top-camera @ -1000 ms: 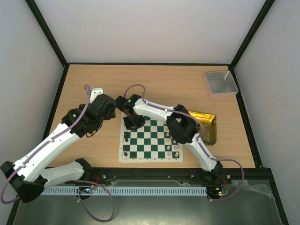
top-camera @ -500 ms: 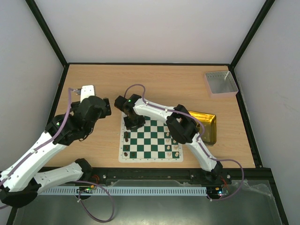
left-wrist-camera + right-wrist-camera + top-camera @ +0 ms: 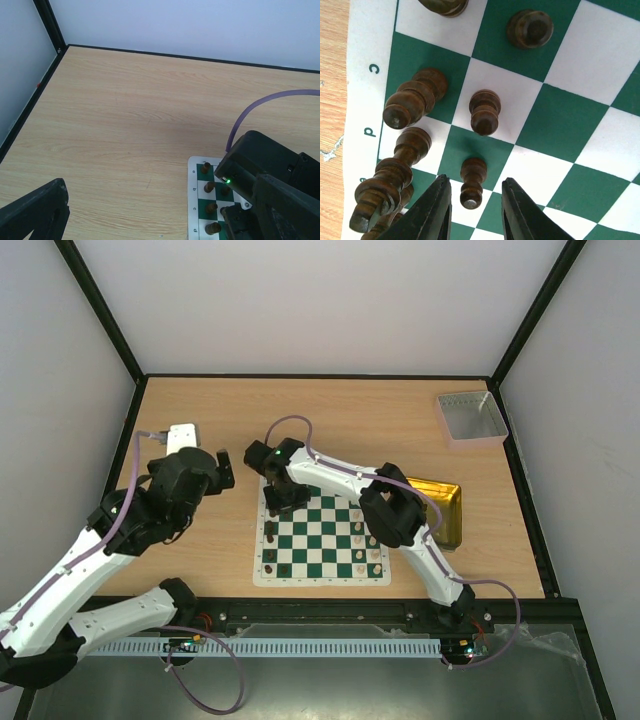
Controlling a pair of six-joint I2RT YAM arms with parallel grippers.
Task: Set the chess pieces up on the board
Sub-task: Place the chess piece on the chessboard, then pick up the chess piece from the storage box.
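Observation:
The board (image 3: 320, 582) lies at the table's near middle. Dark chess pieces (image 3: 270, 540) stand along its left side and cream-white ones (image 3: 367, 540) along its right. My right gripper (image 3: 283, 502) hangs over the board's far left corner. In the right wrist view it (image 3: 475, 200) is open, its fingers either side of a dark pawn (image 3: 471, 185) that stands upright on a green and white square edge, untouched. Another pawn (image 3: 484, 112) and taller dark pieces (image 3: 412, 97) stand nearby. My left gripper (image 3: 218, 470) is open and empty over bare wood left of the board (image 3: 194, 200).
A translucent yellow tray (image 3: 445, 508) lies right of the board, partly under the right arm. A small grey tray (image 3: 470, 417) sits at the far right corner. The right arm's wrist (image 3: 265, 160) fills the lower right of the left wrist view.
My left arm has risen, staying to the left of the board. My right gripper has stayed over the board's far left corner.

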